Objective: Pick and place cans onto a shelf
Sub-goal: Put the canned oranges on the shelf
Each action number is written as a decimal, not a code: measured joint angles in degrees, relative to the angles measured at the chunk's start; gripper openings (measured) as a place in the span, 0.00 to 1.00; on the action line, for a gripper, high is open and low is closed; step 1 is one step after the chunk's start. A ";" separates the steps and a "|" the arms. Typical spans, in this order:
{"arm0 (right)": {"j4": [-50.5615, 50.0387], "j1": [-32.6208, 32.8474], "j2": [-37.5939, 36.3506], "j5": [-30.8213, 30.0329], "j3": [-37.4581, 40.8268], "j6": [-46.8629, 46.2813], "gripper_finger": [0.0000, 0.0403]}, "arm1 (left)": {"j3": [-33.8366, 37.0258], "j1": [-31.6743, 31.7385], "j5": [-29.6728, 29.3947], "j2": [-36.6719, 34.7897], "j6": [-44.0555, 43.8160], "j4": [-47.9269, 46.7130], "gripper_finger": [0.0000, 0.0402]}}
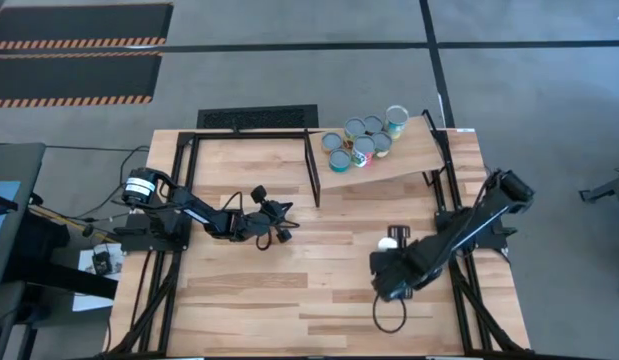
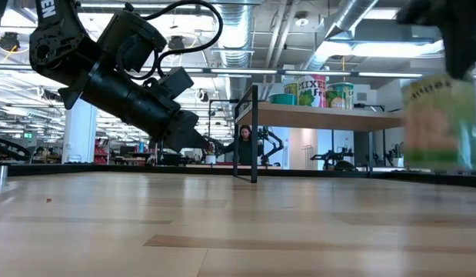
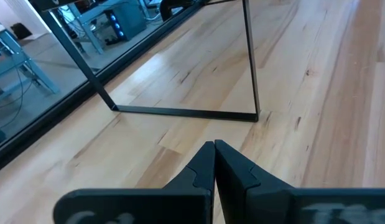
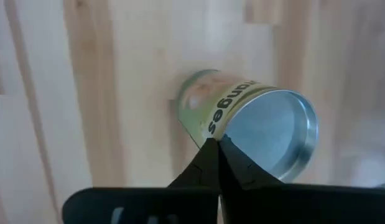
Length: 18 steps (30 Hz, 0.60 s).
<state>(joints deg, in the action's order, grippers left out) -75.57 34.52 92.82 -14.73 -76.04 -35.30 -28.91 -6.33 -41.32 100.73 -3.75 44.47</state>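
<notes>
High view: found seven cans (image 1: 363, 142) clustered on the shelf (image 1: 414, 160) at the far right of the surface (image 1: 319, 300), and one more can (image 1: 388, 241) apart, held above the planks, well short of the shelf. Recorded right hand (image 1: 394, 258) holding that lone can, arm reaching in from the right edge. Recorded left hand (image 1: 279, 222) mid-surface, left of the shelf's black frame (image 1: 315, 170). Low view: noted three shelved cans (image 2: 314, 91) on the raised board (image 2: 330, 117); saw the lone can (image 2: 434, 123), green-labelled and blurred, close at right under the dark right hand (image 2: 447, 27); it was clear of the planks. Saw left hand (image 2: 199, 140) tilted down and clear of the surface, with a person (image 2: 244, 145) in the room behind. Left wrist view: found left hand (image 3: 214, 150) clenched on nothing, fingers pressed flat together, aimed at the frame's foot (image 3: 180, 111). Right wrist view: found right hand (image 4: 218, 148) clenched, tips meeting at the can's rim, silver top (image 4: 273, 134) in sight, the rim pinched between the fingers.
</notes>
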 joint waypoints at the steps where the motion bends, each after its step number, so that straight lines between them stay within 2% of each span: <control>1: -0.87 -0.93 -0.77 -0.28 -1.05 1.16 0.01 | 0.02 -0.01 0.00 0.00 -0.09 0.00 0.00; 8: -8.46 -11.49 -6.21 -5.95 -8.66 8.88 0.01 | 0.02 0.00 0.10 0.00 -0.33 0.00 0.00; 12: -14.87 -18.71 -7.00 -6.69 -11.92 12.75 0.01 | 0.02 -0.02 0.15 0.00 -0.35 0.00 0.00; 18: -14.70 -28.78 -8.54 -7.89 -15.07 21.13 0.01 | 0.02 -0.01 0.18 0.00 -0.35 0.00 0.00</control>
<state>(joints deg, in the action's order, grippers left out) -90.27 5.75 84.27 -22.62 -91.11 -14.17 -28.88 -6.34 -41.15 100.73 -4.10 44.47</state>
